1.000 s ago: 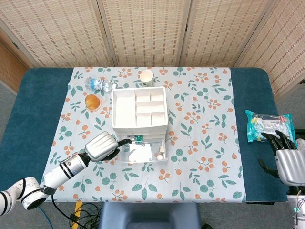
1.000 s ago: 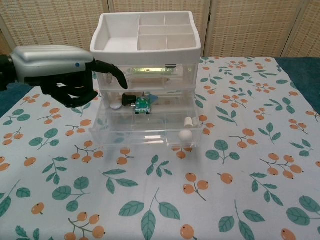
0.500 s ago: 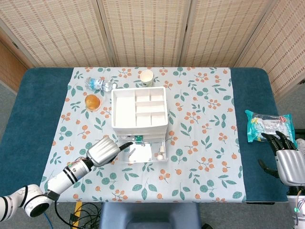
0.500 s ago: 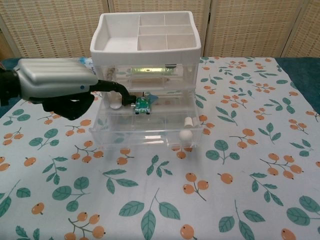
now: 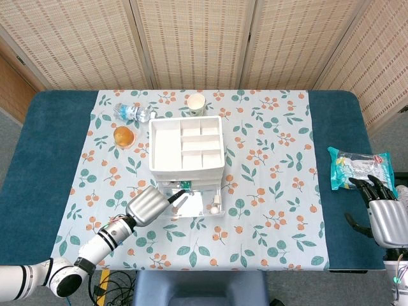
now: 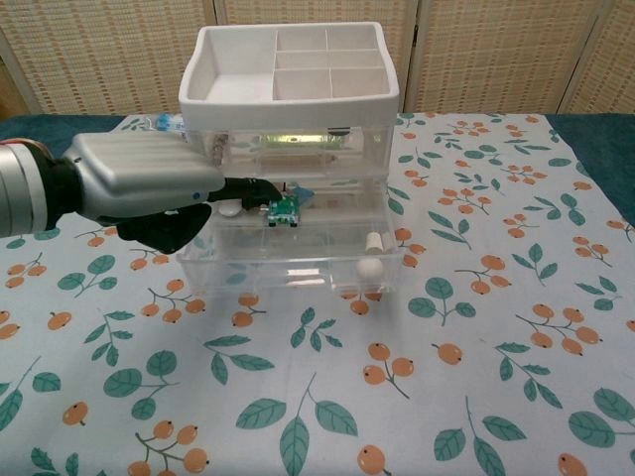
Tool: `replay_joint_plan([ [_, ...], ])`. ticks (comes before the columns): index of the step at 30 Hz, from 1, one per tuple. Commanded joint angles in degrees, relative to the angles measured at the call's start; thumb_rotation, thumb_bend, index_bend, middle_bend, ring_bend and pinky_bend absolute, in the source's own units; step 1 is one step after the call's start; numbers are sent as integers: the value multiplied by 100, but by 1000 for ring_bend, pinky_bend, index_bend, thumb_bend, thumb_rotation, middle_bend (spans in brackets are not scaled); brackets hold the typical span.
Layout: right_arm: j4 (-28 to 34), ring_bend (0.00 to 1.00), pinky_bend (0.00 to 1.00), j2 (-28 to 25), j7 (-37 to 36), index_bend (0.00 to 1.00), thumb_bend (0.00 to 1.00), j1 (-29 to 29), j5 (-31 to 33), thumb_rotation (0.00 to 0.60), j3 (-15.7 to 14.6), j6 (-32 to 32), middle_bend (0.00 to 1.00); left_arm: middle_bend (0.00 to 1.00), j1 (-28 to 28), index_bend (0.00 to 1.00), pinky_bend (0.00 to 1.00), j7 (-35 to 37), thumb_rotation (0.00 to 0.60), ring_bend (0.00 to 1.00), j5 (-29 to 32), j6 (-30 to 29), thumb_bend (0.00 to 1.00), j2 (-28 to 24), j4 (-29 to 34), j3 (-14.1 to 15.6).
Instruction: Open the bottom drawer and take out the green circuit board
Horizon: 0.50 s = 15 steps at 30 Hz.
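A white drawer unit [image 5: 185, 144] [image 6: 238, 71] stands mid-table with its clear bottom drawer [image 5: 204, 205] [image 6: 298, 260] pulled out toward me. The green circuit board [image 5: 183, 190] [image 6: 285, 208] lies at the back of that drawer, beside a small white piece. My left hand [image 5: 149, 204] [image 6: 144, 185] reaches in from the left at drawer height. One dark finger is stretched out, its tip at the board's left edge; no grip on the board shows. My right hand [image 5: 384, 217] hovers over the blue cloth at the far right, fingers spread, holding nothing.
A water bottle [image 5: 133, 113] lies and an orange-filled cup [image 5: 124, 136] stands left of the drawer unit, and a paper cup stands behind it. A snack bag [image 5: 356, 169] lies just beyond my right hand. A white ball lies in the drawer at its front right.
My left hand has moved right and lower, and its outstretched finger has gone into the open drawer up to the board. Board, drawer and right hand have stayed put.
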<state>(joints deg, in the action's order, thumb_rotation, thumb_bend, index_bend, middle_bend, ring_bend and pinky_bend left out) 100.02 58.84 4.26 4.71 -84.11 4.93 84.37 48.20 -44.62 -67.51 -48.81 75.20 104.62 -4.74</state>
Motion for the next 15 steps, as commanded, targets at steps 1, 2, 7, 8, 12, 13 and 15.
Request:
replay_joint_plan([
  [1,-17,129,207,1,-20,138,288,1,7,600,1,-5,223,1000,234,50,1000,-453,600,1000,541,-64,1000,63,234,-68],
  [2,-29,129,207,0,-35,138,288,-1,10,600,1,-4,223,1000,305,49,1000,-587,600,1000,714,-86,1000,77,282,-76],
  [7,-98,129,207,10,-116,138,289,-1,24,600,-2,-23,223,1000,617,49,1000,-1100,600,1000,1366,-191,1000,200,391,-51],
  [8,-116,129,207,14,-137,138,289,2,24,600,-2,-30,223,1000,696,49,1000,-1204,600,1000,1537,-225,1000,248,387,-41],
  [12,-176,129,207,19,-203,138,289,3,38,600,2,-39,223,1000,935,49,1000,-1463,600,1000,2049,-372,1000,412,362,-24],
  [13,-191,129,207,19,-219,138,289,3,43,600,3,-43,223,1000,998,48,1000,-1519,600,1000,2180,-427,1000,458,352,-19],
  [15,-212,129,207,19,-241,138,289,4,49,600,4,-51,223,1000,1084,48,1000,-1601,600,1000,2360,-517,1000,526,326,-5],
])
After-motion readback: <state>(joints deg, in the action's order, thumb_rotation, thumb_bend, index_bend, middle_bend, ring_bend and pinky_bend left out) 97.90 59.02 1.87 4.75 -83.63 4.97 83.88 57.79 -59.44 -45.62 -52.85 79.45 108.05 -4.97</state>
